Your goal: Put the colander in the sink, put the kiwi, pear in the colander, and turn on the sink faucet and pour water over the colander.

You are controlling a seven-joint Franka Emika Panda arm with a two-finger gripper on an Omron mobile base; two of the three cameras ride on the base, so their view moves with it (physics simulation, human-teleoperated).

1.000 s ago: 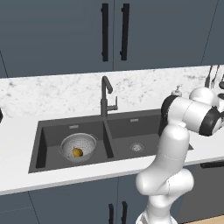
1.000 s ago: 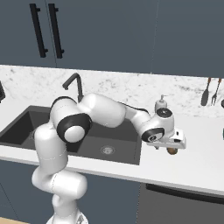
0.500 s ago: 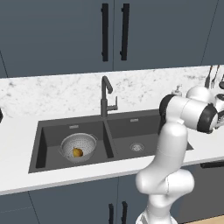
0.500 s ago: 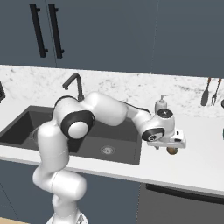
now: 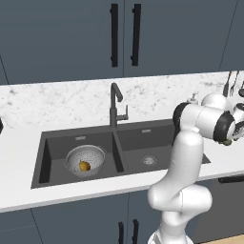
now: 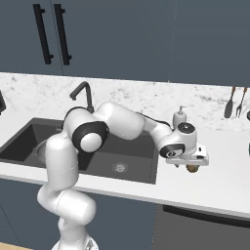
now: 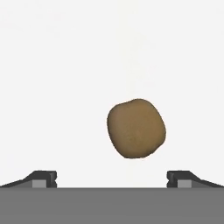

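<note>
We've got the kiwi (image 7: 136, 128) dead ahead in the hand view: a dull brown, slightly lumpy oval, matte, sitting on plain white worktop (image 7: 65, 65). The claw (image 7: 111, 178) is spread wide, its two dark fingertips (image 7: 43, 178) far apart at the bottom of that view, and the kiwi sits in line with the gap between them, closer to the right tip. Nothing is pinched.

Taking the sink (image 5: 124, 152) as our landmark: in the right base view the kiwi (image 6: 192, 168) is on the worktop (image 6: 215, 180) to the right of the sink (image 6: 97, 151), just past its right edge. The claw (image 6: 191, 165) hangs right over it there, so only a brown sliver peeks out under the white hand, and we can't tell from that angle whether the tips touch it.

The colander (image 5: 85, 160) is already in the sink's left basin, silver-grey and finely perforated, with the yellow-orange pear (image 5: 84, 166) lying in its bottom. The dark sink faucet (image 5: 116, 105) stands behind the divider between the basins.

In the left base view the robot's own forearm blocks the spot right of the sink. In the right base view the arm covers most of the left basin. A white soap dispenser (image 6: 179, 116) stands behind the sink's right end.
</note>
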